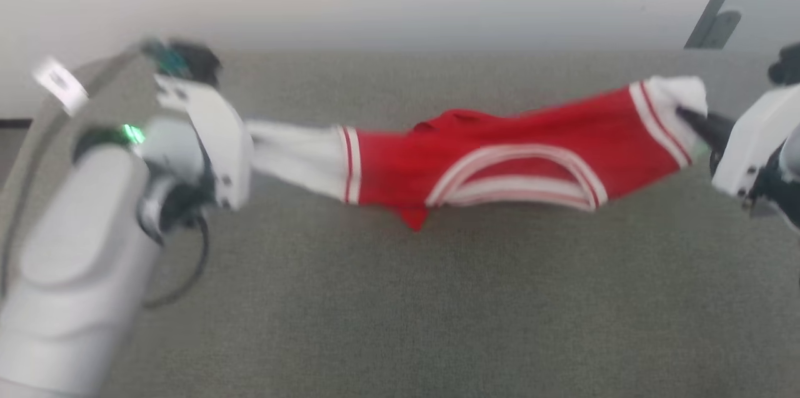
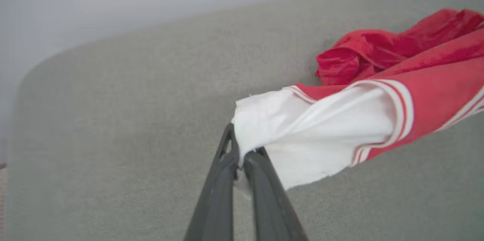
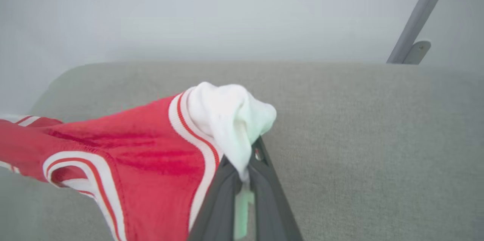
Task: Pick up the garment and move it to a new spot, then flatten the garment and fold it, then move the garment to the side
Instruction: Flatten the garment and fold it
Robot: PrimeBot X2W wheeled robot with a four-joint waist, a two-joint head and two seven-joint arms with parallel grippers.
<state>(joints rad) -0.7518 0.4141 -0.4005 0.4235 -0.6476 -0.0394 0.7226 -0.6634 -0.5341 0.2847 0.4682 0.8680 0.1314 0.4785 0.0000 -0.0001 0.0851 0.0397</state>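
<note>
The garment [image 1: 500,160], a red shirt with white sleeves and red-and-white striped trim, hangs stretched between my two arms above the grey surface. My left gripper [image 2: 242,154] is shut on the end of one white sleeve [image 2: 302,135]; in the head view the wrist housing hides its fingers. On the other side my right gripper [image 3: 244,165] is shut on the bunched second white sleeve [image 3: 227,116], and its dark fingers [image 1: 703,123] show at the right. The red body [image 3: 143,150] sags in the middle. The chest lettering is hidden.
A grey carpet-like surface [image 1: 400,298] spreads under the shirt, ending at a pale wall behind. A grey metal bar with a bracket [image 1: 719,17] leans at the upper right. My left forearm [image 1: 81,260] covers the lower left.
</note>
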